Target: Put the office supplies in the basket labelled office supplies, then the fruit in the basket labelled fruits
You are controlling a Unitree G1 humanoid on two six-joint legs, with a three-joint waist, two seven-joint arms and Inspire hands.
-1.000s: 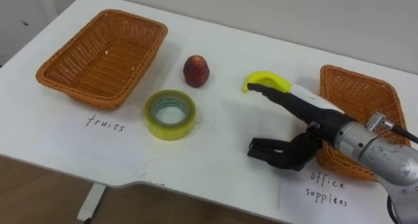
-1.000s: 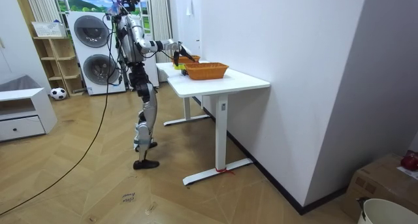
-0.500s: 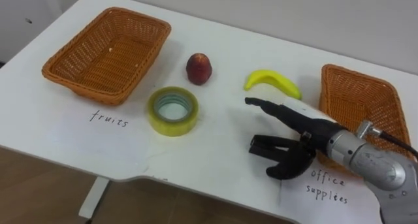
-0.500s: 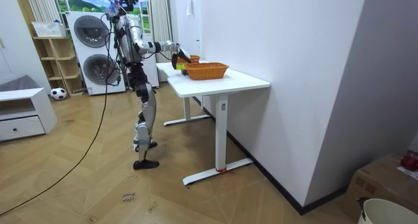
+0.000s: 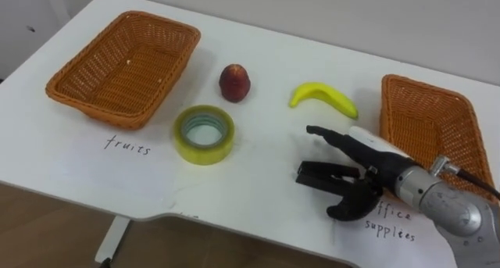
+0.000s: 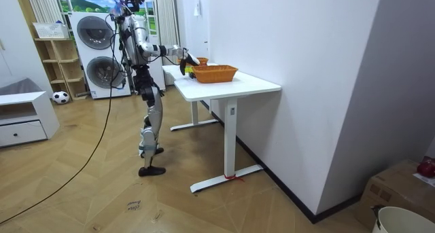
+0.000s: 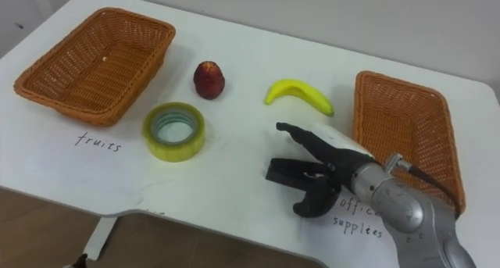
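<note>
Banana (image 5: pixel 323 98) is lying toward the far edge of the tabletop (image 5: pixel 258 182), its long axis running left to right, just beyond the right hand (image 5: pixel 363 178). That hand is hovering with fingers (image 5: pixel 336 136) spread apart, holding nothing.

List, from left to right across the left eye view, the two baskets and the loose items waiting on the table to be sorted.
fruits basket → roll of yellow tape → red fruit → banana and, nearer the robot, black stapler → office supplies basket
</note>
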